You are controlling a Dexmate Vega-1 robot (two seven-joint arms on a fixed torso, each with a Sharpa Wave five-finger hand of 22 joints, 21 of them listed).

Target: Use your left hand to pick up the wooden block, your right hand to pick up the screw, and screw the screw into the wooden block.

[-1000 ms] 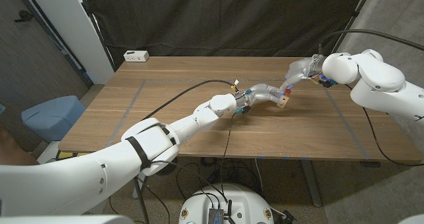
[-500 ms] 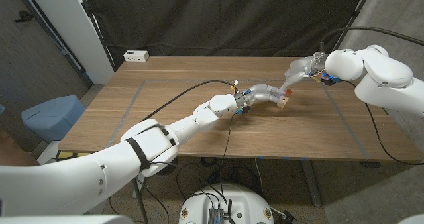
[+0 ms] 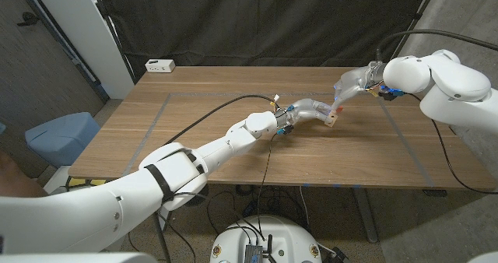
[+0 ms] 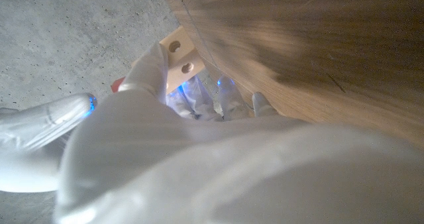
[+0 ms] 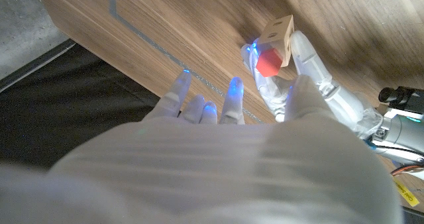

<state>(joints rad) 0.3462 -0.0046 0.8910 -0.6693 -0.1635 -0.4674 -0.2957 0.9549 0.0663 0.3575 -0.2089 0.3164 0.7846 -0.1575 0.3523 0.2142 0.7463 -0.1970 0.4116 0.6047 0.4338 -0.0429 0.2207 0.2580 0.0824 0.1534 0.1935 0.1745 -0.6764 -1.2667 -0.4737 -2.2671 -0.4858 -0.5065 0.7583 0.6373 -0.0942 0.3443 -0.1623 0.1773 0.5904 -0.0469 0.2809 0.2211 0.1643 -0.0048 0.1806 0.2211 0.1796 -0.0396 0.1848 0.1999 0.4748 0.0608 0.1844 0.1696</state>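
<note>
Left robot hand (image 3: 311,110) grips the wooden block (image 3: 332,120) right of centre over the desk (image 3: 194,123), toward the far side. The left wrist view shows fingers (image 4: 149,68) wrapped on the block, with two holes in its face pointing out. The block is lifted off the desk.

The red-headed screw (image 5: 267,62) sits against the block's face; in the right wrist view it's touching the block, with a left finger beside it.

Right robot hand (image 3: 352,82) hovers just above and to the far right of the block. Its fingers (image 5: 233,95) are spread apart in its wrist view, with nothing pinched, so it's open and not holding the screw.

Change over the last second is small. The right arm's shoulder/elbow shell has drifted right and a bit farther away, and the right hand has eased slightly up and off from the block. The left hand and block are basically unmoved. The screw head stayed at the block.

Meaning: probably between turns, with the right hand released for a regrasp. The screw looks seated in a hole, but its depth is not visible, so I can't say it's driven home. Next it likely needs a fresh pinch on the red head and another twist. Risk: the screw tips out while unheld.
</note>
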